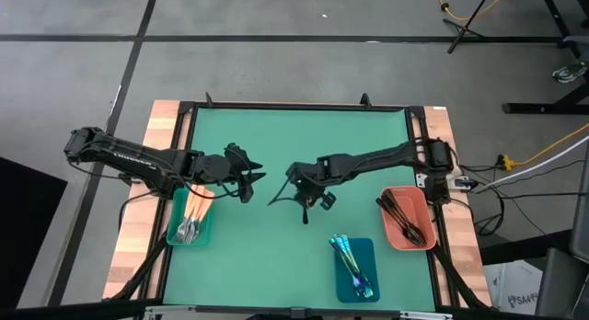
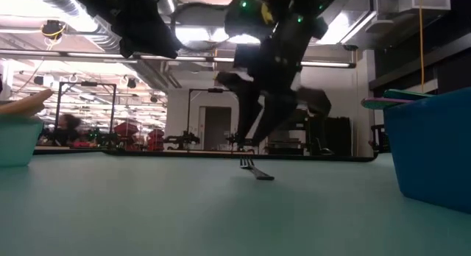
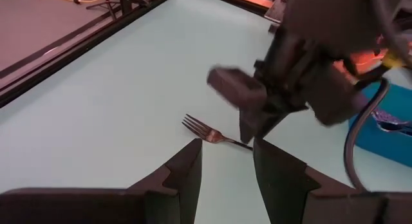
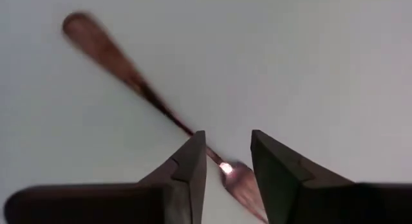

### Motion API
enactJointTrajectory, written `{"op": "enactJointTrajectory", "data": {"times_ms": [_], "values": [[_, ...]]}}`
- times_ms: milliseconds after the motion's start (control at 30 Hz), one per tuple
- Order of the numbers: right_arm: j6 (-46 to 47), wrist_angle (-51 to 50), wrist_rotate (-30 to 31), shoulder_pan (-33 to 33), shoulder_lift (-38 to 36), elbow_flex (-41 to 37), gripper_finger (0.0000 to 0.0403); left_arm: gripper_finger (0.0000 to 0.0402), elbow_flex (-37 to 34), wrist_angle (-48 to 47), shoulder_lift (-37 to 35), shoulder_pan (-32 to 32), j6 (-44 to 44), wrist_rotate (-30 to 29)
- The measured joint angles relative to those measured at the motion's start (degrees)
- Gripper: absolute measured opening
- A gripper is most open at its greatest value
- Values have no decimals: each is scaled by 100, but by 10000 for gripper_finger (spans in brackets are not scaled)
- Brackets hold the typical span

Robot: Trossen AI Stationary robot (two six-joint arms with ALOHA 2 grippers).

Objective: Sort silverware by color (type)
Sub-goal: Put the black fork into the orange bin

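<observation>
One fork (image 3: pixel 206 132) with a copper-toned handle (image 4: pixel 122 63) lies flat on the green mat (image 1: pixel 276 145) near the table's middle, also seen in the low view (image 2: pixel 256 171). My right gripper (image 4: pixel 228 153) points steeply down over it, open, with a finger on either side of the fork's neck; I cannot tell if either finger touches it. My left gripper (image 3: pixel 225 153) hangs open and holds nothing, just to the left (image 1: pixel 253 177) above the mat, facing the fork.
A teal tray (image 1: pixel 175 237) at the left holds orange-handled silverware. A blue tray (image 1: pixel 342 288) at the near edge holds blue-teal pieces. A salmon tray (image 1: pixel 391 235) at the right holds dark pieces. Raised black rails frame the mat.
</observation>
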Motion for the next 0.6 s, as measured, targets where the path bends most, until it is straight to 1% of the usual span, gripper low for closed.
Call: {"op": "enactJointTrajectory", "data": {"times_ms": [100,200,467,600], "values": [[-538,1,-19,12,186,0,103,133,0,1,0,0,0,0],[-819,0,-20,17,395,0,96,133,0,3,0,0,0,-4],[-907,-45,52,10,678,28,89,133,0,4,0,-1,0,-76],[-809,-358,51,6,691,38,89,133,0,7,0,1,0,-136]]}}
